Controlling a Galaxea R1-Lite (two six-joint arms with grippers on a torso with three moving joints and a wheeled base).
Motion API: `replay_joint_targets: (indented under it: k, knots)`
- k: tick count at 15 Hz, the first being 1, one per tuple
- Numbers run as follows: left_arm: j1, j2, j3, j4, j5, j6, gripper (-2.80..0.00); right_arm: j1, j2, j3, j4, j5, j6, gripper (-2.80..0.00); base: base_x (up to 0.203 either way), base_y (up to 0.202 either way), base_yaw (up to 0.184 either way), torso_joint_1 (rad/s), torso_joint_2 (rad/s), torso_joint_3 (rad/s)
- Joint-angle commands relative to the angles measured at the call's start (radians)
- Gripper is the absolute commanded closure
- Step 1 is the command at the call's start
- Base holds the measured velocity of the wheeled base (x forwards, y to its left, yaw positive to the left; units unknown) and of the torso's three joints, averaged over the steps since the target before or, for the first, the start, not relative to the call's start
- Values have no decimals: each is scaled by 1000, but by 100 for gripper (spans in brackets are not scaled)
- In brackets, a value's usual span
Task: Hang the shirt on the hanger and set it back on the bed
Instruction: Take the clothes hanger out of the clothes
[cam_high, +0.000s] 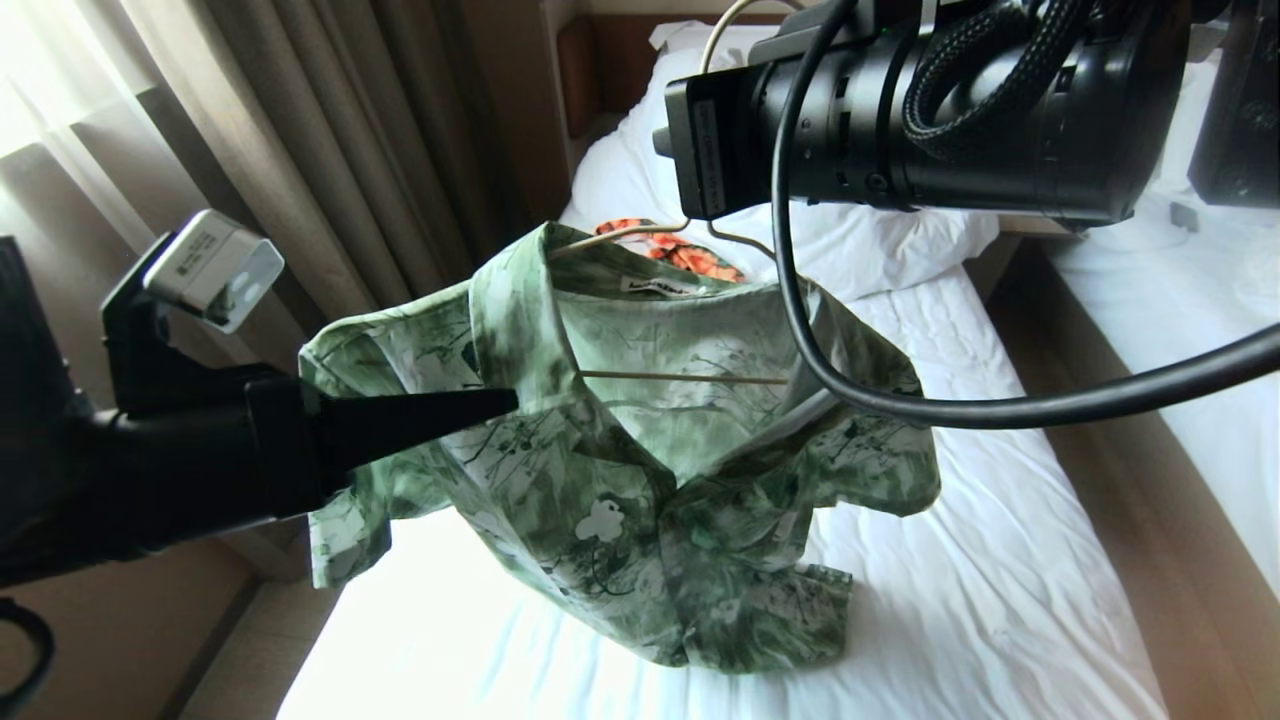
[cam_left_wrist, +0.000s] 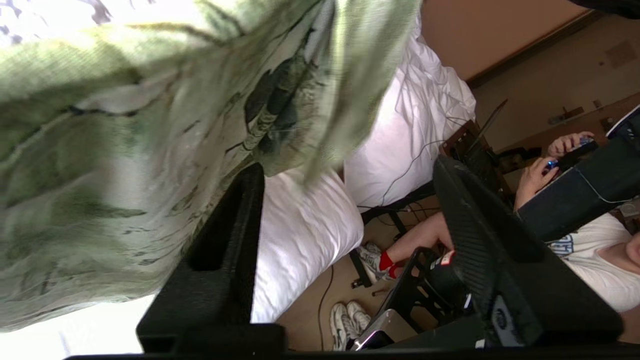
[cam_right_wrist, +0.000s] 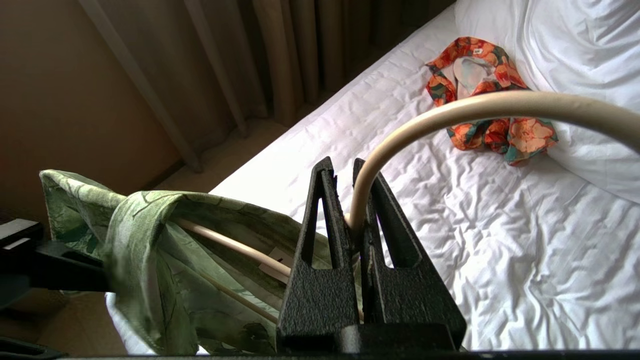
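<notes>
1. Right end effector clenched on the neck of the hanger, just below the hook; in the head view the right arm fills the upper right.
2. The hanger is held up above the bed. Its cream wire runs through the collar of the shirt, and the lower bar shows across the open neck.
3. The shirt drapes from the hanger, front open, collar up. Its lower hem rests bunched on the white sheet; the upper part is clear of the bed.
4. Left end effector released, fingers spread well apart. One finger lies against the shirt's shoulder on the robot's left, at the collar edge; fabric hangs beside it, not pinched.
5. Orange patterned garment lies on the bed near the pillows, well apart from the shirt.
6. Curtains hang along the bed's left side.
7. A seated person appears in the left wrist view, beyond the bed.
</notes>
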Motion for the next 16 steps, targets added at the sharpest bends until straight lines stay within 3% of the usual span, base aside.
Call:
replay_joint_targets:
  k: [1,10,16]
  knots:
    - [-1,20,-7,-8,-4,0,-280,0,1,0,0,-1,-1,0,0,0,0,0,0,0]
    - [-31,89,-25,-152,42,8,-280,-4,-8,0,-9,-2,0,0,0,0,0,0,0,0]
    - [-94,79,-21,-236,81,2,-280,-6,-6,2,-10,-2,1,0,0,0,0,0,0,0]
